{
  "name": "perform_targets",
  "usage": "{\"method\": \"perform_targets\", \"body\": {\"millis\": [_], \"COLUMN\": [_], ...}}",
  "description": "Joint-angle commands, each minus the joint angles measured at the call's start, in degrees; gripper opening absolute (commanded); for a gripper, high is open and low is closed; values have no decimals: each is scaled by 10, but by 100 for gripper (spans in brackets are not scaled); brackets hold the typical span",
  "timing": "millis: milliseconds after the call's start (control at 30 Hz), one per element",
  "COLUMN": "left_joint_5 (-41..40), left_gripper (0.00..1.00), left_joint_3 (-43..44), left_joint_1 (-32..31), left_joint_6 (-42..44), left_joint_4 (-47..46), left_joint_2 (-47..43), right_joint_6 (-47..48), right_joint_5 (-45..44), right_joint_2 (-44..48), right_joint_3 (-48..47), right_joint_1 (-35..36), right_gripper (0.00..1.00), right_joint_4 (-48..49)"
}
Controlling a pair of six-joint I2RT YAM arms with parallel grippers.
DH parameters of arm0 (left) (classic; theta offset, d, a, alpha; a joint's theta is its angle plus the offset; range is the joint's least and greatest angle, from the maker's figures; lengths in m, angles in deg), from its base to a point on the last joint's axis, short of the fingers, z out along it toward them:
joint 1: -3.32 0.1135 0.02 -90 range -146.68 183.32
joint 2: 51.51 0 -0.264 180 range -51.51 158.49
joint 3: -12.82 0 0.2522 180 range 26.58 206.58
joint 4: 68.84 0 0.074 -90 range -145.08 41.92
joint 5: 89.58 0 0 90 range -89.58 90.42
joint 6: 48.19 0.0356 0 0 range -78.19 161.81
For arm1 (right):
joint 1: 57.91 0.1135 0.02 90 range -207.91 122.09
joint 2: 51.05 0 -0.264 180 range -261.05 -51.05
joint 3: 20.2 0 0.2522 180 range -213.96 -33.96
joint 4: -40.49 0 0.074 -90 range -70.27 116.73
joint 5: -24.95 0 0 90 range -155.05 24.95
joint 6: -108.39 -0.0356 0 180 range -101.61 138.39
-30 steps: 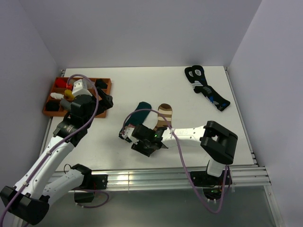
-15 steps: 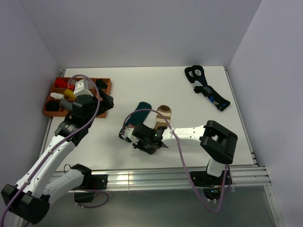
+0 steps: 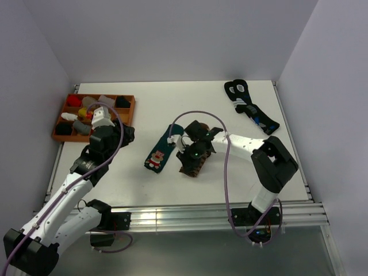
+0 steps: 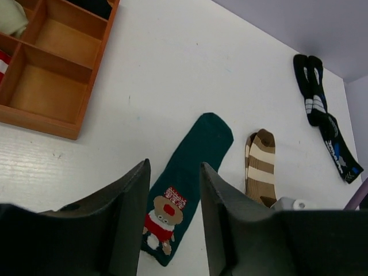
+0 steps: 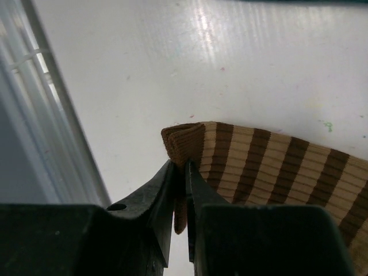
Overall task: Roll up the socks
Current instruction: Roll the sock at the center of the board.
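The brown sock with cream stripes (image 5: pixel 270 167) lies on the white table, and my right gripper (image 5: pixel 179 168) is shut on its folded brown cuff. From above, that gripper (image 3: pixel 190 156) sits over the brown sock's near end (image 3: pixel 191 167), and the arm hides the toe end. The dark green sock (image 3: pixel 163 149) with the small bear figure lies flat just to its left. In the left wrist view the green sock (image 4: pixel 192 164) and brown sock (image 4: pixel 261 167) lie side by side below my left gripper (image 4: pixel 173 168), which is open and holds nothing. Seen from above, the left gripper (image 3: pixel 126 132) hovers beside the tray.
An orange compartment tray (image 3: pixel 127 103) with small items stands at the back left. A pair of black socks with blue-and-white marks (image 3: pixel 251 109) lies at the back right. Metal rails (image 3: pixel 190 213) run along the table's near edge.
My right gripper closed on the brown sock's cuff, and the arm swung back and right, uncovering the green sock's bear. The left gripper's jaws narrowed and the arm shifted slightly.
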Motion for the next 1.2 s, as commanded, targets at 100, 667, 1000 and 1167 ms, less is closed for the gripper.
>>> {"method": "perform_targets", "body": {"millis": [100, 667, 1000, 1167], "left_joint_5": [49, 159, 318, 370], "left_gripper": [34, 27, 36, 38], "left_joint_3": [-58, -175, -161, -154], "left_joint_1": [-20, -193, -209, -209], "left_joint_6": [11, 114, 110, 103], "left_joint_4": [-144, -478, -588, -620], "left_joint_2": [-16, 155, 302, 367], "right_joint_6": [84, 97, 120, 120], "right_joint_5": [175, 258, 274, 274], "right_joint_2": [-56, -197, -219, -215], "right_joint_3": [-66, -130, -134, -129], "right_joint_1": [-67, -152, -166, -171], "right_gripper": [15, 8, 8, 7], "right_joint_4": [-132, -254, -279, -279]}}
